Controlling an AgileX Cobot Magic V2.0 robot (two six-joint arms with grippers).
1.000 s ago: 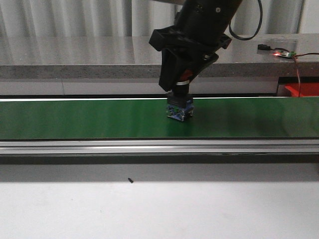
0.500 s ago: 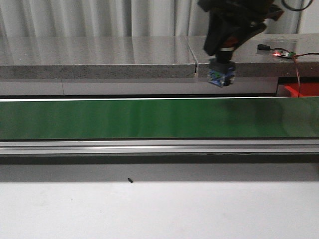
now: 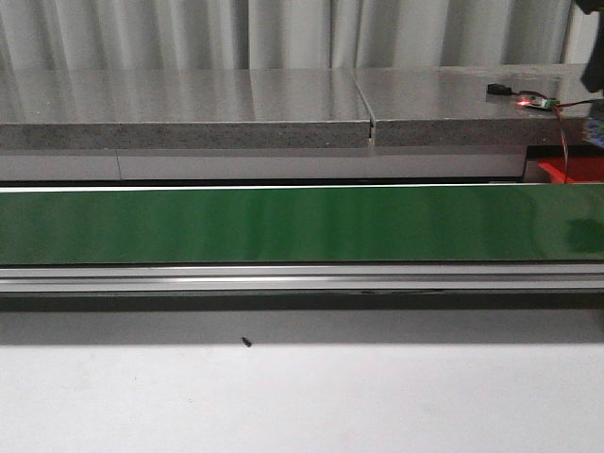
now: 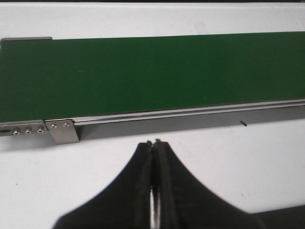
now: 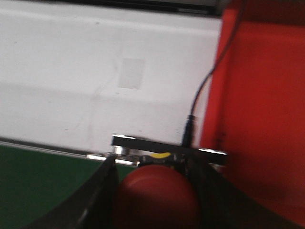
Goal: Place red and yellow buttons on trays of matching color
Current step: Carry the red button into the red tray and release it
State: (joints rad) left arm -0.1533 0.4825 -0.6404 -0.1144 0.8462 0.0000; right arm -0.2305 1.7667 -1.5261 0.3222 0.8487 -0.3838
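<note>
In the front view, the green conveyor belt is now bare: the red button that stood on it a second ago, pinched under the right hand, has been lifted off and carried away toward the red tray, a corner of which is seen just beyond the belt's right end. Half a second ago the hand and button were still in plain sight above the belt; now only a dark sliver of the arm and a bluish blur, probably the button's base, are left at the frame's right edge above the tray. The pick is therefore judged done and the carry to the matching tray well advanced.

In the left wrist view, the left hand is seen with its fingers pressed together on nothing, held over the white table on the near side of the belt. No button is seen on the belt in this view either.

In the right wrist view, the red button is seen pinched between the fingers of the right hand, its rounded cap filling the gap. The red tray is seen close beside the button, not yet beneath it. The release is judged to be the remaining step, once the button is brought over the tray.
</note>
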